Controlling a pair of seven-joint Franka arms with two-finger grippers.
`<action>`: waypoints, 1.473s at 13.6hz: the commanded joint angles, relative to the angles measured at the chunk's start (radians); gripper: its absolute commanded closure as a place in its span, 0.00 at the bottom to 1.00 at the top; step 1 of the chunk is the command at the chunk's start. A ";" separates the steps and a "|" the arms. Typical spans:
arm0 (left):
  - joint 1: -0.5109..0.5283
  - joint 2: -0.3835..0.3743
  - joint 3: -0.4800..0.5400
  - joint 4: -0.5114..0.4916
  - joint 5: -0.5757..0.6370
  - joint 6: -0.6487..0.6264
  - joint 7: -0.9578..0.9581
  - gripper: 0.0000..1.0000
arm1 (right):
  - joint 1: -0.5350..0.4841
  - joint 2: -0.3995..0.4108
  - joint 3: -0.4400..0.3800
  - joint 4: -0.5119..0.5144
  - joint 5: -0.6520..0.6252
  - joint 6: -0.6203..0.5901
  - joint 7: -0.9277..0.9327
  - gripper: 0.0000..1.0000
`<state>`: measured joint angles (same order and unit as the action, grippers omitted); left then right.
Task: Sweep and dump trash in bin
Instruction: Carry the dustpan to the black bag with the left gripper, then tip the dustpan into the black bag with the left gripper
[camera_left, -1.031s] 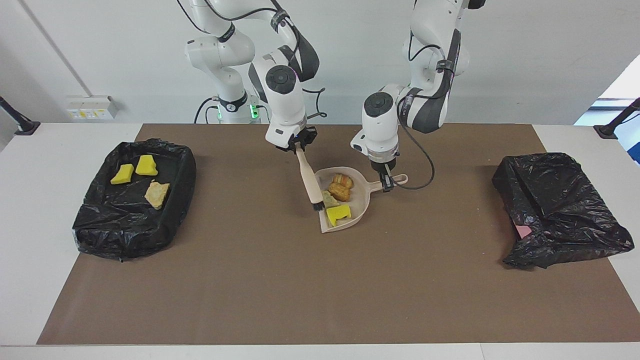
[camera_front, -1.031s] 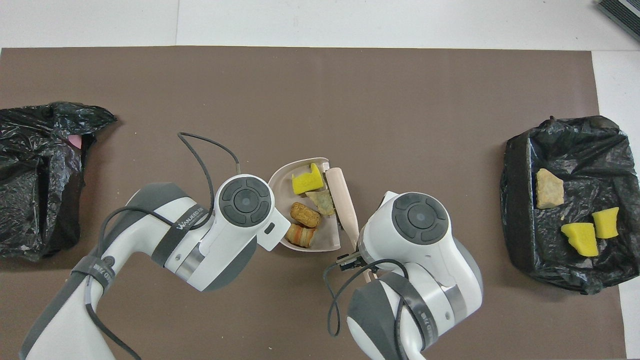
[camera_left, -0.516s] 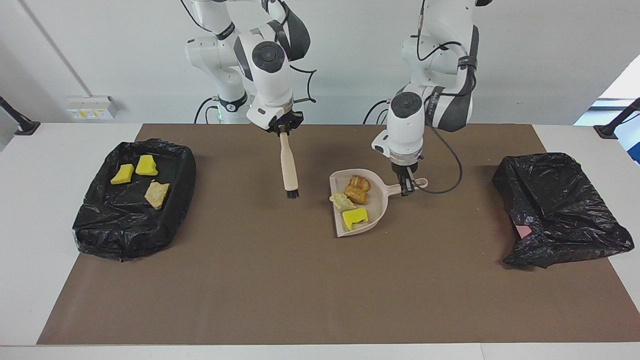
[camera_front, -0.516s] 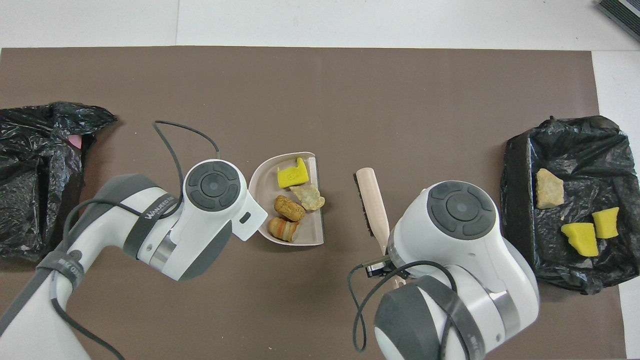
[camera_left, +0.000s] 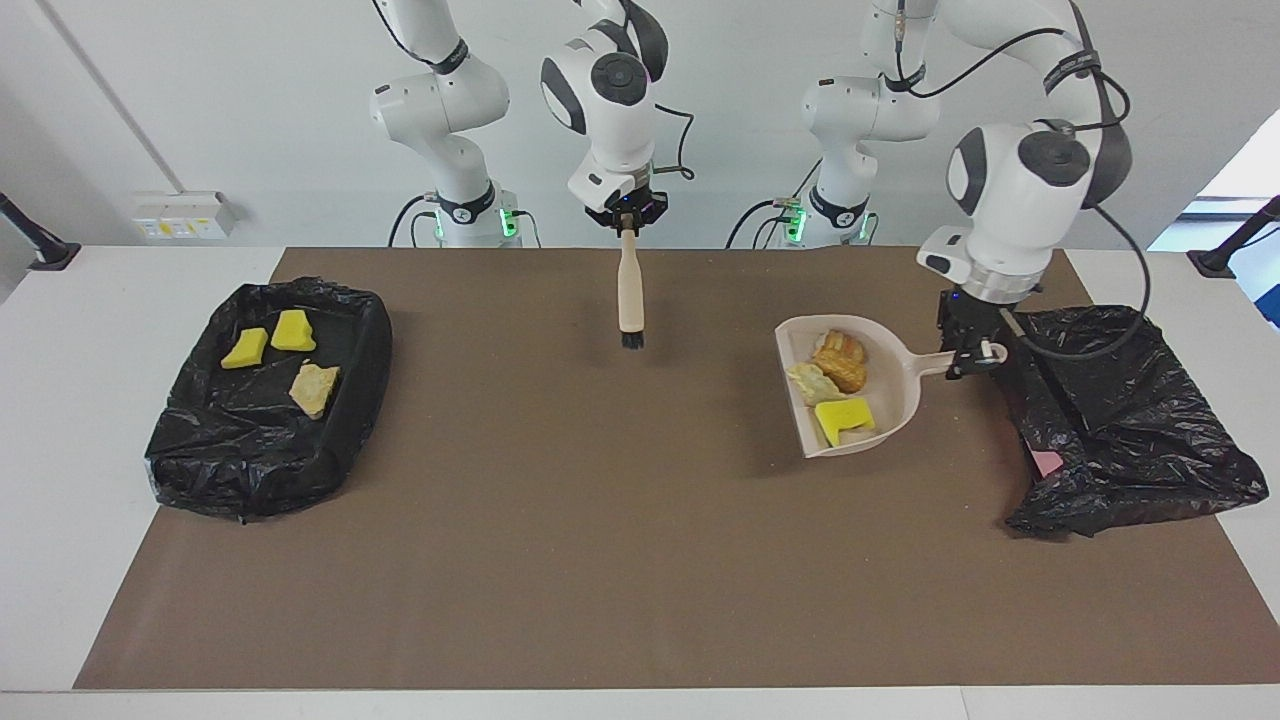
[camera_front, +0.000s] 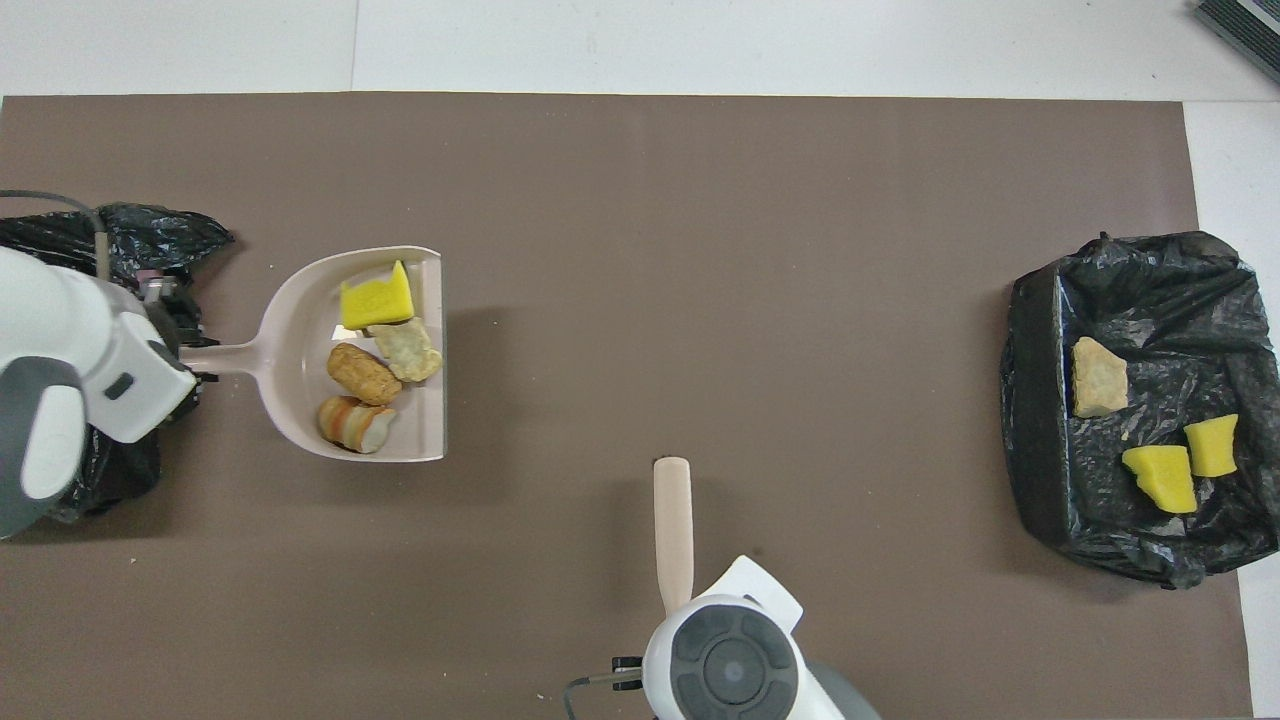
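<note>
1. Now the brown mat (camera_left: 560, 560) on the bench carries two black-lined bins; the bin at the right arm's end (camera_left: 265, 400) holds three scraps (camera_left: 272, 355).
2. Left hand (camera_left: 972, 352), clamped on the dustpan (camera_left: 900, 385) handle, holds it raised beside the other bin (camera_left: 1130, 420); four trash pieces (camera_left: 835, 385) lie in the dustpan.
3. Right hand (camera_left: 627, 222), closed on the brush (camera_left: 630, 295), hangs it well apart from the dustpan

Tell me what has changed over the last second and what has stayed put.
The left gripper carried the dustpan with its four scraps off the mat, toward the black bag at the left arm's end. The right gripper lifted the brush away and drew it back toward the robots. Both grips held. The lined tray and its three scraps stayed unmoved.
</note>
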<state>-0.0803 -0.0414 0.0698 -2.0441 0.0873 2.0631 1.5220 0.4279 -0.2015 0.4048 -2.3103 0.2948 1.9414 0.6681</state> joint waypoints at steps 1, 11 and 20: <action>0.144 -0.005 -0.013 0.056 -0.032 -0.051 0.102 1.00 | 0.069 -0.012 -0.004 -0.102 0.020 0.105 0.054 1.00; 0.546 0.127 -0.004 0.329 -0.014 -0.046 0.277 1.00 | 0.132 0.007 -0.004 -0.201 0.018 0.241 0.047 1.00; 0.554 0.201 -0.007 0.429 0.532 0.089 0.288 1.00 | 0.033 0.047 -0.014 -0.112 -0.066 0.251 0.004 0.00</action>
<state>0.4699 0.1455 0.0696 -1.6361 0.5416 2.1301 1.8114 0.5421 -0.1801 0.3947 -2.4830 0.2675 2.1874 0.7056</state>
